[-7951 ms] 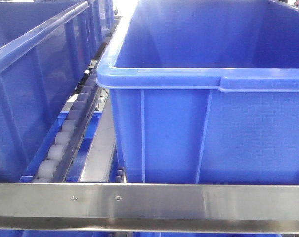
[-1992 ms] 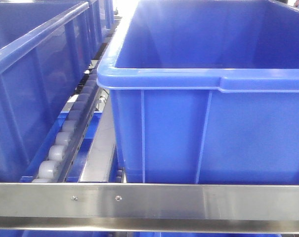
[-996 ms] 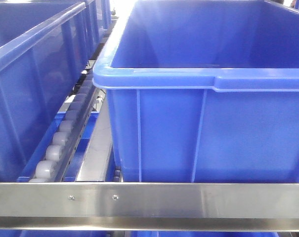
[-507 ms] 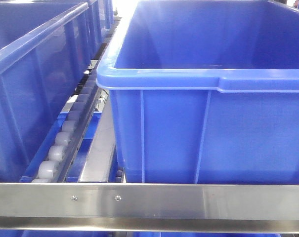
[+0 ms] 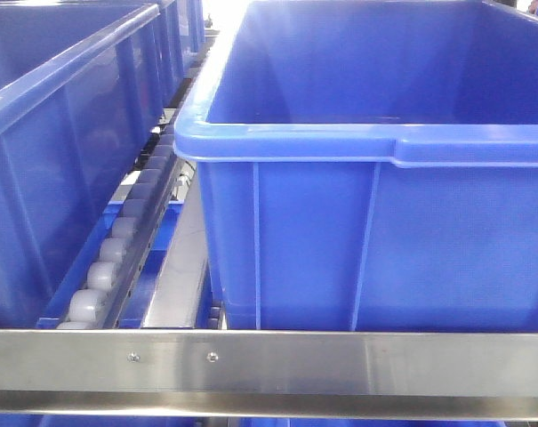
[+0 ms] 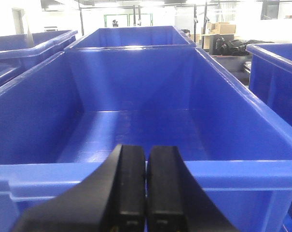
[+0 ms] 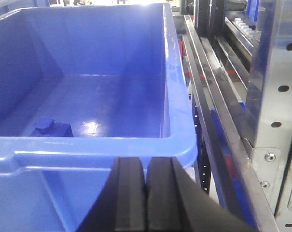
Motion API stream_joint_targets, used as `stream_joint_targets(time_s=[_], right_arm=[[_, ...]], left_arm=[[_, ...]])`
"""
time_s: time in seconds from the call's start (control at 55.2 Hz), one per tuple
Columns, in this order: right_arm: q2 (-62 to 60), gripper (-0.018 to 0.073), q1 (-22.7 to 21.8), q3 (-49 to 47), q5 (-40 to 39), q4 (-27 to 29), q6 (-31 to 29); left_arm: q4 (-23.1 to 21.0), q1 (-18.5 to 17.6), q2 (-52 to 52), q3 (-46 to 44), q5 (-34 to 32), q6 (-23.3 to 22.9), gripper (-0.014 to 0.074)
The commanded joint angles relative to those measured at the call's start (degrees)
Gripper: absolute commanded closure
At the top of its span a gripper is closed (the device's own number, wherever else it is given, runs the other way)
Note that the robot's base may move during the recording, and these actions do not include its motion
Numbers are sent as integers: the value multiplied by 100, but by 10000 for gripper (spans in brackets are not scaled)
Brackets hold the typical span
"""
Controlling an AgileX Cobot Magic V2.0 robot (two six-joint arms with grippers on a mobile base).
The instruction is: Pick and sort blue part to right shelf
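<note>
The right shelf shows as a brushed steel front rail (image 5: 340, 360), grey roller tracks (image 5: 117, 245) and large blue open-top crates (image 5: 375, 240). A small blue part (image 7: 51, 127) lies on the floor of a blue crate (image 7: 177, 145) in the right wrist view, near its front left. My right gripper (image 7: 146, 193) is shut and empty, just in front of that crate's near rim. My left gripper (image 6: 146, 188) is shut and empty, in front of the near rim of another blue crate (image 6: 242, 169) whose floor is bare.
A second blue crate (image 5: 64, 133) stands to the left in the front view. Steel rack uprights and rails (image 7: 271, 106) run close on the right of the right gripper. More blue crates (image 6: 276, 72) flank the left gripper's crate.
The front view shifted slightly about one second ago and has come back to where it was. The crates and rail stand as before.
</note>
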Motion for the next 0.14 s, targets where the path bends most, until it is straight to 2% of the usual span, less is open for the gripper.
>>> stream_joint_targets(time_s=[0.0, 0.127], right_arm=[[-109, 528, -44, -39, -490, 22, -52], [-109, 528, -44, -39, -490, 22, -52]], left_arm=[[-21, -6, -82, 178, -492, -19, 472], [-21, -6, -82, 178, -492, -19, 472]])
